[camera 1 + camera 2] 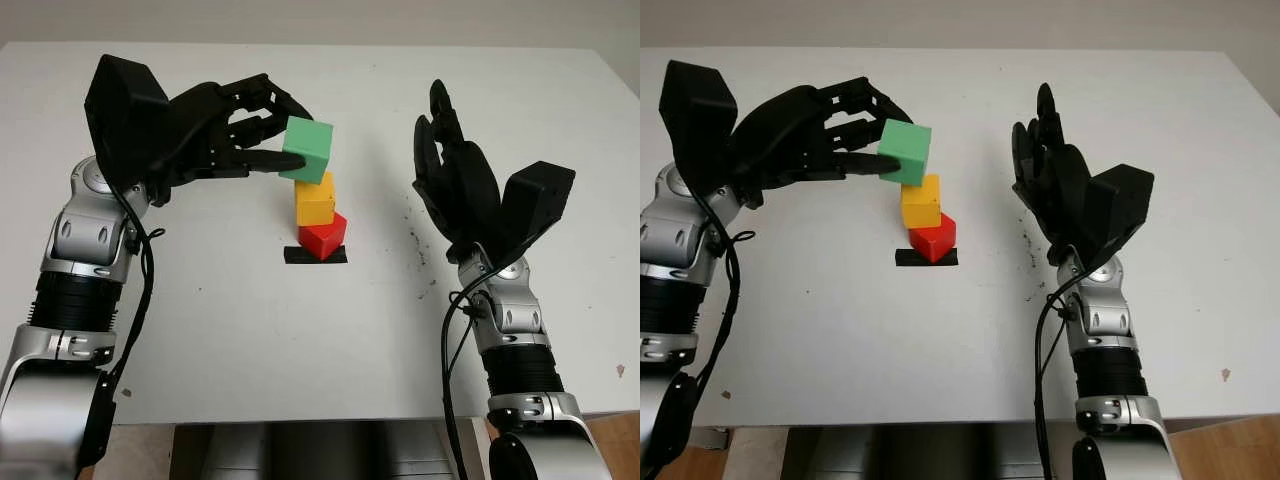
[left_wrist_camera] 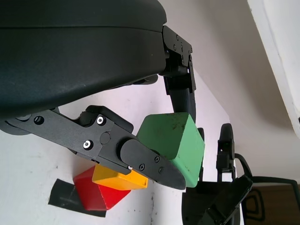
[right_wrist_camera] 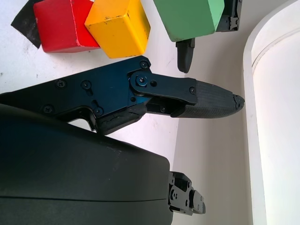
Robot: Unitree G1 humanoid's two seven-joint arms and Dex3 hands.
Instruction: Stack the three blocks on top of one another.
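3 blocks: red block (image 1: pixel 323 237) on black tape patch (image 1: pixel 315 255), yellow block (image 1: pixel 314 199) on red, green block (image 1: pixel 306 149) gripped by left hand (image 1: pixel 225 130) over yellow. Right hand (image 1: pixel 455 180) open beside stack, above the tabletop (image 1: pixel 300 330).

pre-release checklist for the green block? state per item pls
1. Left hand shut on green block: ok.
2. Yellow block seated on red block: ok, though twisted relative to it.
3. Red block on the black tape mark: ok.
4. Green block squarely over yellow: not ok, it looks tilted and offset toward the left hand.
5. Green touching yellow: cannot tell.
6. Right hand open, apart from the stack: ok.
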